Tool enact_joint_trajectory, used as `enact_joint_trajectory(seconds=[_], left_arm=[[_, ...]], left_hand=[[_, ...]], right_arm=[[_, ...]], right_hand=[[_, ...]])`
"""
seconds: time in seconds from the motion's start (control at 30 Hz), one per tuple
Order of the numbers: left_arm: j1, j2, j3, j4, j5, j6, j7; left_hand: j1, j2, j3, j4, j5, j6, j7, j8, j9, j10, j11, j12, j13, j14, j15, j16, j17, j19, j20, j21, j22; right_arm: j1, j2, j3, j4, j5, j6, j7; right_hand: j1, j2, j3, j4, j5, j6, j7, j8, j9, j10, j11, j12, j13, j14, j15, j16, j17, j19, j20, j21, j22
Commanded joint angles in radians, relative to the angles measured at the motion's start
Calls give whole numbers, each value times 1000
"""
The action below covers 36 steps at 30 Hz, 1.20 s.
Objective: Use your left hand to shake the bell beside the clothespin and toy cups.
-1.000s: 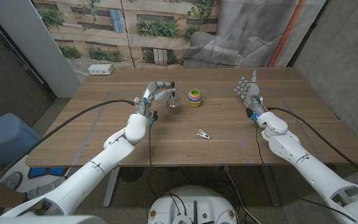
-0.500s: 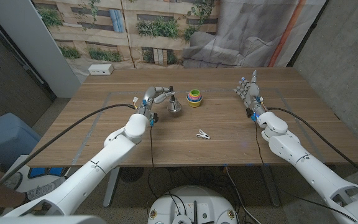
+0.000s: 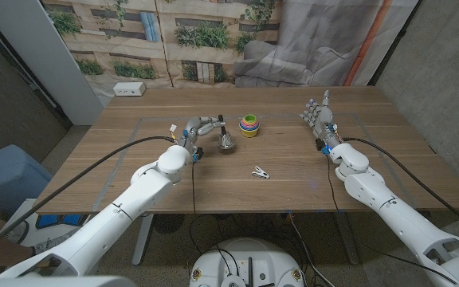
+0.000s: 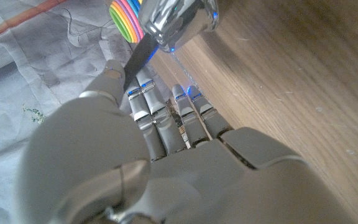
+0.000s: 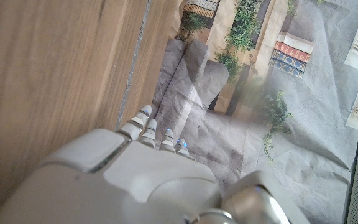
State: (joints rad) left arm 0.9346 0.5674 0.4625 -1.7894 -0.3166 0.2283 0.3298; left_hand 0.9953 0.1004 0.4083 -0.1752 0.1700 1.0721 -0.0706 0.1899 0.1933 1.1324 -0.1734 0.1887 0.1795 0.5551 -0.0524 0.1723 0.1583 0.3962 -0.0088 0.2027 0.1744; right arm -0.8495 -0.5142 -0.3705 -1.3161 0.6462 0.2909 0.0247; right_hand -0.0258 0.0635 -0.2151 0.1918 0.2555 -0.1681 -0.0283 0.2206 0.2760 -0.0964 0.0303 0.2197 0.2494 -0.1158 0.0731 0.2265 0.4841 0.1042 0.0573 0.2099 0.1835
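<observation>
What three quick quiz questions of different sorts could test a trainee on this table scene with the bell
1. True or false: the left hand holds the shiny silver metal bell by its black handle.
2. Which lies nearest the robot: A the small white clothespin, B the stack of rainbow-coloured toy cups, C the white box at the far edge?
3. Fill in: the right hand holds ____.

Key: 1 true; 2 A; 3 nothing, its fingers apart.

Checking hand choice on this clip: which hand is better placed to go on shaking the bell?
The left hand: it already holds the bell by its handle beside the toy cups. The right hand stands far across the table, holding nothing.
</observation>
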Motion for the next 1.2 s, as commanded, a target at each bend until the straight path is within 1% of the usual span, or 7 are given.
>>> enact_joint_trajectory(seconds=[0.03,0.27,0.3,0.43,0.53,0.73,1.2], left_arm=[[-10,28,12,-22,-65,11,-28],[-5,49,18,-26,-59,-13,-29],[-3,53,20,-25,-47,-27,-24],[-6,76,43,2,69,-151,2],[-3,72,45,23,116,-206,25],[-8,73,54,66,200,-298,36],[-10,45,42,156,246,-377,40]], left_hand=[[4,7,0,-1,7,37,26,7,4,51,-41,8,4,-7,-138,-1,3,7,-4,2,3],[5,9,-1,-1,7,35,30,5,4,52,-42,7,4,-7,-137,1,4,7,-4,3,3],[5,9,-1,0,7,35,31,5,4,51,-42,7,3,-7,-137,1,4,7,-4,3,3],[6,10,-3,0,7,32,28,4,4,43,-40,3,3,-7,-134,2,5,8,-2,3,3],[6,10,-3,0,7,31,23,3,5,42,-42,2,3,-7,-135,2,5,9,-2,3,3],[5,11,-6,2,7,26,25,1,5,36,-42,-1,3,-7,-135,3,5,9,-1,3,3],[-1,13,-12,7,5,10,10,-3,5,12,-45,-6,4,-3,-129,5,5,9,1,3,3]], right_arm=[[0,0,0,1,0,1,1],[-1,-1,0,-1,0,0,0],[-1,-1,0,-1,0,0,0],[-1,-1,0,-1,0,0,0],[-1,-1,0,-1,0,0,0],[0,0,0,-1,0,0,0],[2,1,0,3,0,1,2]], right_hand=[[3,98,-6,-2,7,-15,-3,4,5,2,-4,6,1,-1,-4,8,3,7,0,6,3],[3,98,-6,-2,7,-15,-4,4,5,3,-2,6,1,-1,-3,8,3,7,0,6,3],[3,98,-6,-2,7,-15,-4,4,5,2,-2,6,1,-1,-3,8,3,7,0,6,3],[3,98,-6,-2,7,-16,-4,4,5,2,-3,6,1,-1,-3,8,3,7,0,6,3],[3,98,-6,-2,7,-16,-4,4,5,1,-3,5,1,-1,-2,8,3,7,0,6,3],[3,98,-6,-2,7,-15,-3,4,5,2,-3,5,1,-2,-4,8,3,7,0,6,3],[3,98,-6,-2,7,-15,-2,4,5,3,-2,6,1,-2,-4,8,3,7,0,6,3]])
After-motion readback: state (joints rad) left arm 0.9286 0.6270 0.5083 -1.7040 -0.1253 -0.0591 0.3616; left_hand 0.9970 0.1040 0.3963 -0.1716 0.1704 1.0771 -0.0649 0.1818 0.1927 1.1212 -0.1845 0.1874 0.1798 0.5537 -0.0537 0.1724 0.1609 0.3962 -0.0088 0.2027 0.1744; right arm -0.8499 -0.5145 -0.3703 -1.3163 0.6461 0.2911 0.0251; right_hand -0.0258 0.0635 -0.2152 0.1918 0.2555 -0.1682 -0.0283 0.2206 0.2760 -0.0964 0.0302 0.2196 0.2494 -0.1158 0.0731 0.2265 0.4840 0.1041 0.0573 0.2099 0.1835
